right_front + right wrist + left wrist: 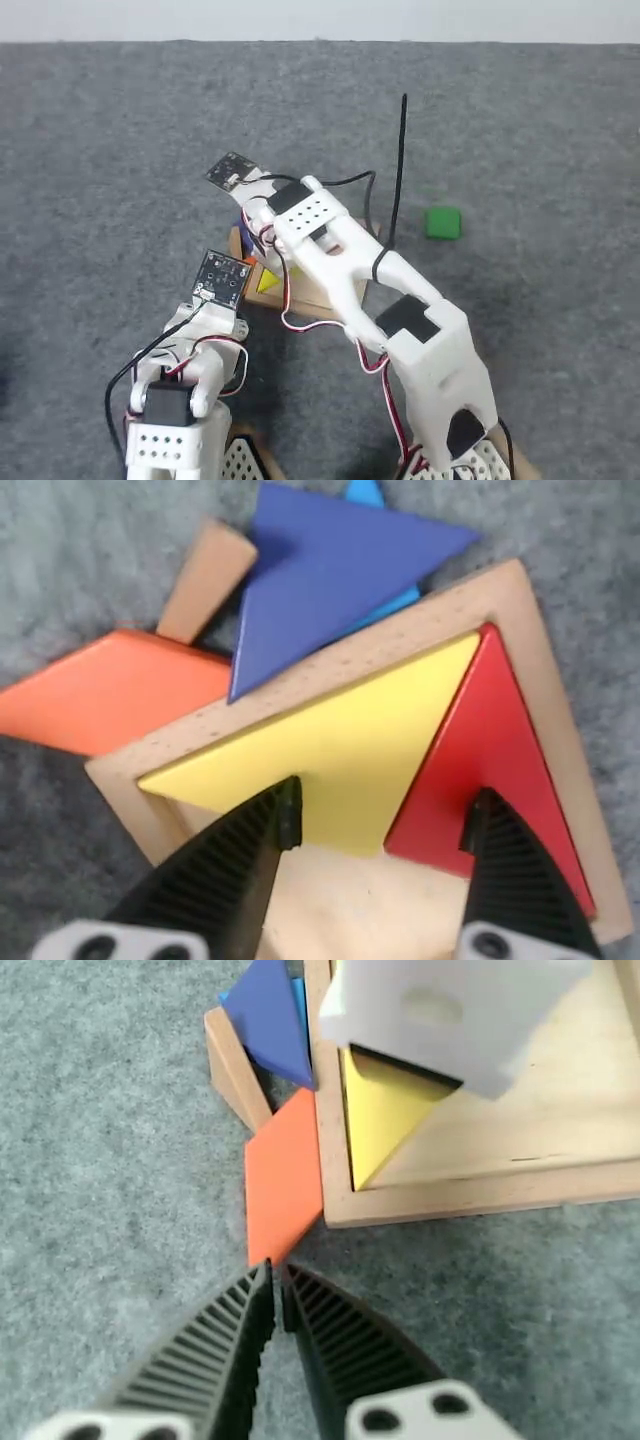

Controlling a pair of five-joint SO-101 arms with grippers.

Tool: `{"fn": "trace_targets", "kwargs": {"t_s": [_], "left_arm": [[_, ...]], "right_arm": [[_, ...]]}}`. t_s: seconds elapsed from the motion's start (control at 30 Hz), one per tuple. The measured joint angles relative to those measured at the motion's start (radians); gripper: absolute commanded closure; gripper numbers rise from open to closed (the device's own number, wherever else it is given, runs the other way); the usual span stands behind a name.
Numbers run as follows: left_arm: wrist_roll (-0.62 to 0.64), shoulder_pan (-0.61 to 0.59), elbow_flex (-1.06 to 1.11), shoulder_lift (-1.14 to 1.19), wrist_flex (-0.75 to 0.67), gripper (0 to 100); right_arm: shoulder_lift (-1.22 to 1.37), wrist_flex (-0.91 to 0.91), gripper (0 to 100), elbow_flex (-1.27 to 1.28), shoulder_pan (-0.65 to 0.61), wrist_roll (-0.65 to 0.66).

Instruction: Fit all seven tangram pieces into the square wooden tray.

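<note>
The square wooden tray (pixel 520 610) holds a yellow triangle (pixel 330 740) and a red triangle (pixel 490 750) side by side. My right gripper (pixel 385 815) hovers open just over these two pieces, holding nothing. A dark blue triangle (pixel 320 570) lies just outside the tray's rim on top of a light blue piece (pixel 400 605). An orange parallelogram (pixel 285 1175) and a tan piece (pixel 235 1070) lie on the carpet against the tray's outer edge (pixel 480 1200). My left gripper (pixel 275 1275) is shut, its tips at the orange parallelogram's near corner. A green square (pixel 443 222) lies apart on the carpet.
The right arm (pixel 340 250) stretches over the tray (pixel 315 300) and hides most of it from above. Grey carpet (pixel 120 150) surrounds the tray on all sides. A black cable (pixel 400 160) stands up from the right arm.
</note>
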Motion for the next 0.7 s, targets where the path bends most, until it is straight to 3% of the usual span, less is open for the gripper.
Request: {"fn": "trace_targets", "kwargs": {"t_s": [0.2, 0.53, 0.7], "left_arm": [[0.0, 0.0, 0.0, 0.0, 0.0, 98], [0.0, 0.0, 0.0, 0.0, 0.0, 98], [0.0, 0.0, 0.0, 0.0, 0.0, 98]], "right_arm": [[-0.14, 0.015, 72.8, 0.167, 0.048, -0.012], [-0.35, -0.132, 72.8, 0.522, 0.196, -0.339], [-0.37, -0.141, 72.8, 0.532, 0.27, -0.384]]}}
